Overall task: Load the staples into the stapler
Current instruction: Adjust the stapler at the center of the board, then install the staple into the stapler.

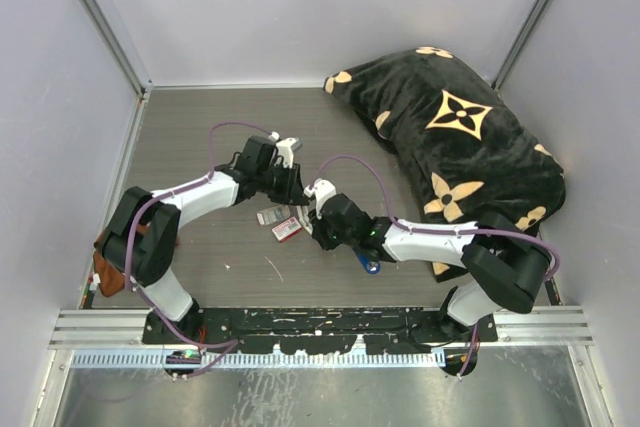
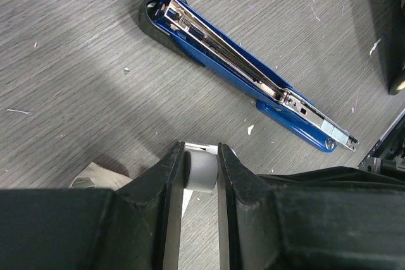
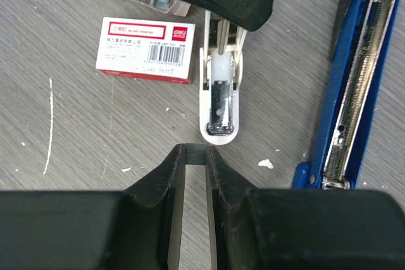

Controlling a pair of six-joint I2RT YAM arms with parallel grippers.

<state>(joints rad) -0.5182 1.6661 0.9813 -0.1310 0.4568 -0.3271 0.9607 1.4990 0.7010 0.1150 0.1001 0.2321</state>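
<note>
Left fingers [image 2: 168, 176] pinch white piece [image 2: 202, 172] — blue stapler [image 2: 297, 126] open, silver channel [image 2: 223, 49] bared.

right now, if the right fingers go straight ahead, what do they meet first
Probably the white oblong piece, whose rounded end lies just ahead of the right gripper; how high the fingers sit above it is unclear.

I count one slim blue stapler with a silver metal channel [image 2: 247, 71] just beyond the left gripper [image 2: 201, 150], and the end of one white oblong piece between its fingers [image 2: 168, 175]. Beyond the right gripper [image 3: 195, 155] there are that same white piece [image 3: 219, 109], one red-and-white cardboard box [image 3: 145, 50] and one tray of staple blocks [image 3: 179, 9].
</note>
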